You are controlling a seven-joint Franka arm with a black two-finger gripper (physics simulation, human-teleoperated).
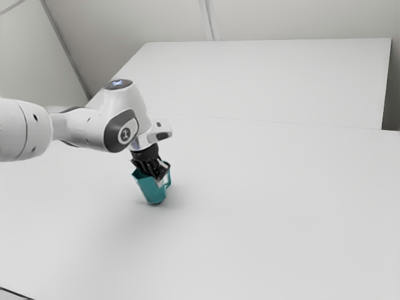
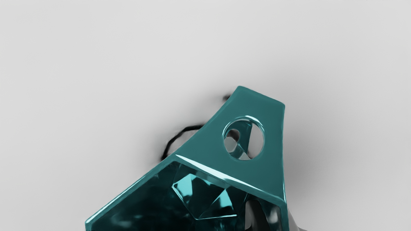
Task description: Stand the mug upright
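Mug point(image 2: 199, 166) cut off by wrist view's edge; dark curved line point(image 2: 185, 129) partly hidden behind it. Exterior view: arm point(image 1: 84, 127) cut off at exterior view's left; end effector point(image 1: 160, 177) blurry at mug rim; base contact with worktop point(image 1: 262, 212) probably too small to call.

A robot arm point(image 1: 84, 129) in white casing works in what looks like a laboratory or test room, though the exact kind of place cannot be told. A plain, pale tabletop point(image 1: 269, 206) spreads beneath the claw point(image 1: 160, 177) and out around it toward the exterior view's right. Well beyond the claw, a broad, pale panel point(image 1: 262, 78) stands before a light gray wall point(image 1: 306, 19) marked by an upright strip point(image 1: 210, 19). The arm and the stark, pale surroundings suggest a lab.
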